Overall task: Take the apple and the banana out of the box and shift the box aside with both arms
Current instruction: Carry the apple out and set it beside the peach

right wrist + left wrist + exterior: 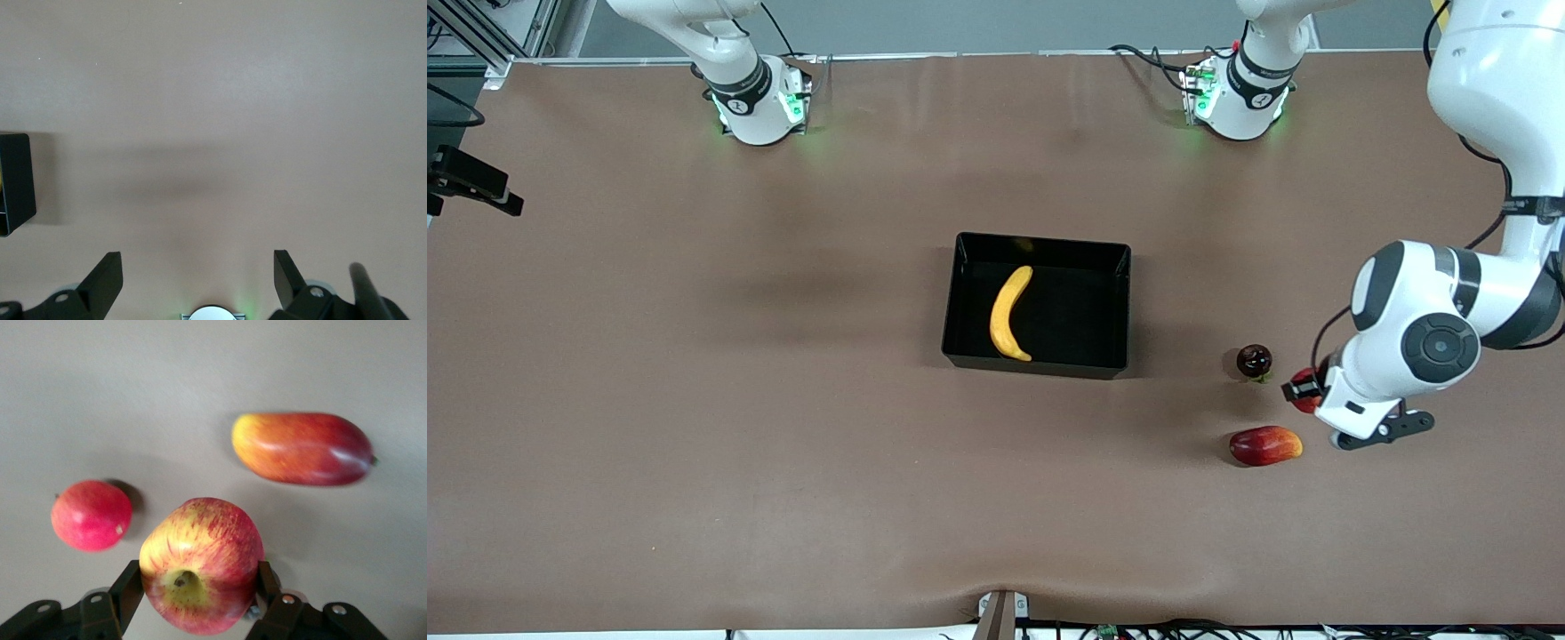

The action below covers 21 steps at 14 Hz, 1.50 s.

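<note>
The yellow banana [1009,313] lies in the black box [1040,242] at the table's middle. The red apple with yellow streaks [200,560] sits between my left gripper's [199,577] fingers, which press on both its sides. In the front view the apple [1307,397] is mostly hidden under my left gripper [1303,391], toward the left arm's end of the table. I cannot tell whether it rests on the table. My right gripper [198,267] is open and empty above bare table, with a corner of the box [13,183] at the frame's edge.
A plain pink-red round fruit [1254,360] [91,515] lies beside the apple, away from the box. An oblong red-and-yellow mango [1265,445] [303,448] lies nearer the front camera than the apple. The arms' bases [760,102] [1236,98] stand along the table's top edge.
</note>
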Each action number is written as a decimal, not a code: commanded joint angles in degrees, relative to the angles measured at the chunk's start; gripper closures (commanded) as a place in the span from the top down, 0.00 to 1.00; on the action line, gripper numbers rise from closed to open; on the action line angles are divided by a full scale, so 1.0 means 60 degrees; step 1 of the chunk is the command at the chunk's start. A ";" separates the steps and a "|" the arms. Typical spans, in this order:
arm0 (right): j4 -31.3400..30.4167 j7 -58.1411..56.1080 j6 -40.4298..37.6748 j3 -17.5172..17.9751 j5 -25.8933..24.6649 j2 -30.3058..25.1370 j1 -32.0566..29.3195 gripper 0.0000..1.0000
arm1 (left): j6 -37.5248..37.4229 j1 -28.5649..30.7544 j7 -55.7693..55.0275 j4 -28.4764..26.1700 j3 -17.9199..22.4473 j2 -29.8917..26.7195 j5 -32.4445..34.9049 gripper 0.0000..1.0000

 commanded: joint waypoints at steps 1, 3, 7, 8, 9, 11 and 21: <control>0.0108 -0.0060 -0.0045 0.0099 0.0165 0.0032 -0.0138 1.00 | 0.0370 0.0346 0.0045 0.0012 -0.0103 0.0459 0.0530 0.00; 0.0108 -0.0060 -0.0060 0.0099 0.0165 0.0032 -0.0153 1.00 | 0.0371 0.0407 0.0045 -0.0076 -0.0117 0.0563 0.0546 0.00; 0.0064 -0.0075 -0.0060 0.0099 0.0165 0.0148 -0.0138 1.00 | 0.0487 0.0465 0.0045 -0.0164 -0.0088 0.1090 0.0575 0.00; 0.0108 -0.0104 -0.0060 0.0099 0.0151 0.0338 -0.0109 1.00 | 0.0633 0.0538 0.0030 -0.0179 -0.0088 0.1163 0.0590 0.00; 0.0108 -0.0090 -0.0045 0.0099 0.0136 0.0340 -0.0080 1.00 | 0.0649 0.0582 0.0030 -0.0179 -0.0088 0.1237 0.0590 0.00; 0.0122 -0.0090 -0.0060 0.0099 0.0151 0.0340 -0.0094 1.00 | 0.0649 0.0597 0.0016 -0.0179 -0.0088 0.1296 0.1201 0.21; 0.0152 -0.0046 -0.0074 0.0099 0.0136 0.0340 -0.0182 1.00 | -0.0506 0.0451 -0.0248 -0.0076 -0.1432 0.0317 0.0883 1.00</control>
